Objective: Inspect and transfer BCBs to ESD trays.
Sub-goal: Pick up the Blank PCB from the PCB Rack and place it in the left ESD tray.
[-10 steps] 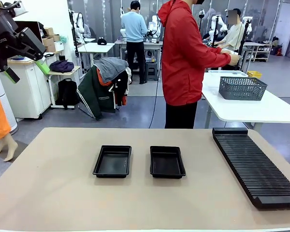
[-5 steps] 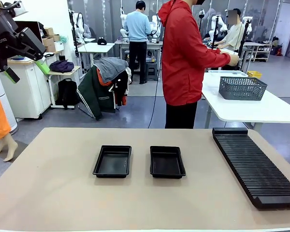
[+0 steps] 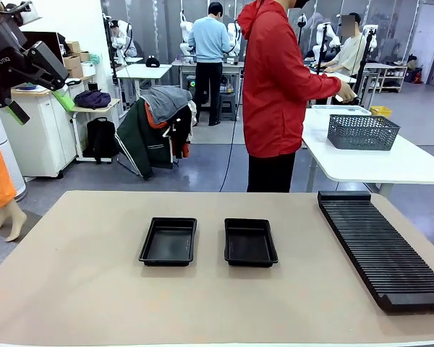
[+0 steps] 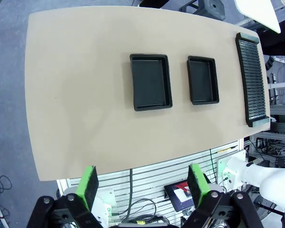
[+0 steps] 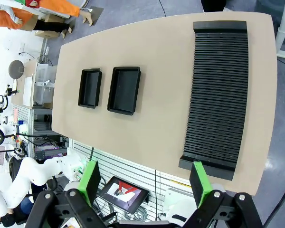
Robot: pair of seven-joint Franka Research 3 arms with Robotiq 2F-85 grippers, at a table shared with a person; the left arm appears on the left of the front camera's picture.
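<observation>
- The left pincer (image 4: 142, 180) and the right pincer (image 5: 145, 183) both hang high over the worktop (image 3: 79, 289) with fingers spread, pinching nothing.
- The left ESD tray (image 3: 168, 242) and the right ESD tray (image 3: 250, 243) sit side by side near the middle of the worktop, apart from each other, and both are bare inside.
- The black slotted rack (image 3: 380, 249) lies along the robot's right edge, well apart from the trays.
- Risk: the trays are light and unfixed. A descending finger that catches a rim could slide or tip a tray.
- Risk: the person (image 3: 275, 87) is turned towards the white side table (image 3: 390, 165). If they swing back with something in hand while an arm comes down, arm and hand could meet over the trays.
- Risk: thin flat BCBs give a spread pincer little edge to bite, so one laid flat could slip or be scraped along the surface.
- Hard to make out: the person's hand (image 3: 345, 92) is near the grey mesh basket (image 3: 362, 131), but I cannot tell whether it holds anything or what the basket contains.
- I cannot tell where the BCBs are. The rack's slots look empty, though their depth is too dark to be sure.
</observation>
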